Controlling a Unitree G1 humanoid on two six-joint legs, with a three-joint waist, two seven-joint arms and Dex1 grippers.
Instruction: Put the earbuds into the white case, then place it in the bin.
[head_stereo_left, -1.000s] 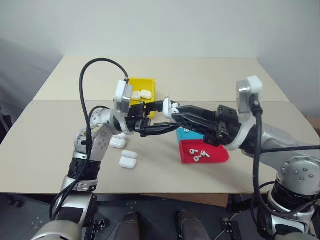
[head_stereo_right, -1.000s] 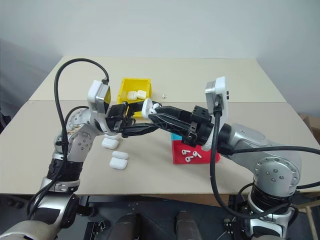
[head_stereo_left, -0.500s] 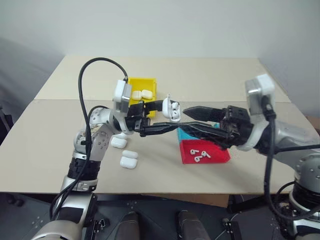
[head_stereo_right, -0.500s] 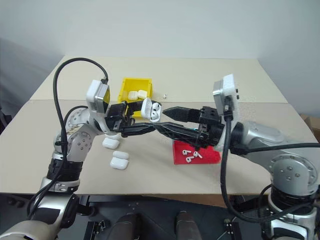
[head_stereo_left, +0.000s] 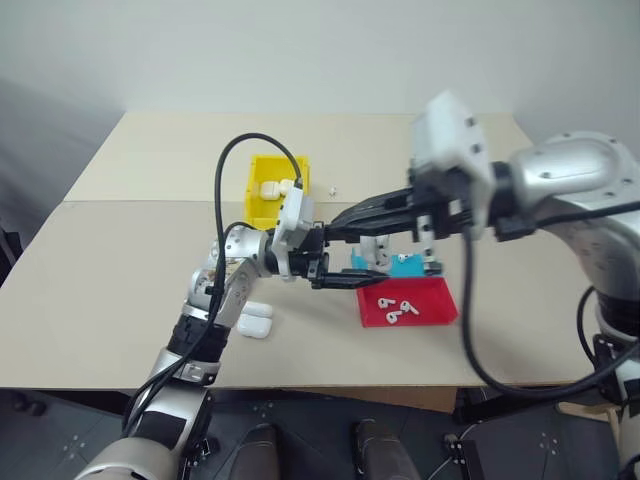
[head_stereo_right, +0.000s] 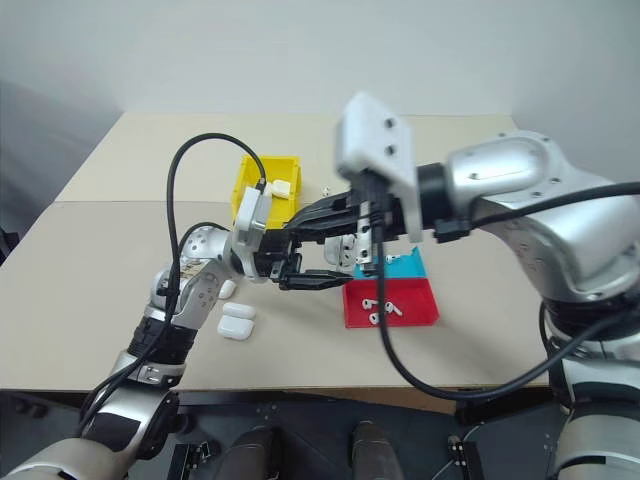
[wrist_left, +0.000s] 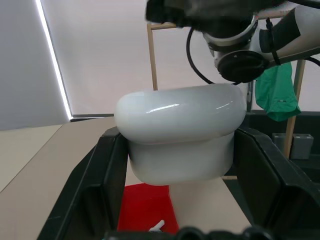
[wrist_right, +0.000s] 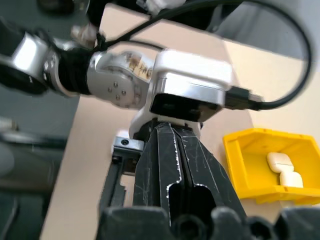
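Above the middle of the bench, the left gripper grips a white case between its jaws, lid open, while the right gripper hangs just over it with its jaws pressed together and empty. The step in hand looks like shutting the lid firmly, so the right arm should press straight down on the lid without knocking the case out of the left jaws, then clear away so the left arm can carry it to the yellow bin on the far left, where two cases already lie. Loose earbuds lie in the red tray. Compared with a second ago, the case lid is still open, the right jaws have shut, and the right arm has swung higher.
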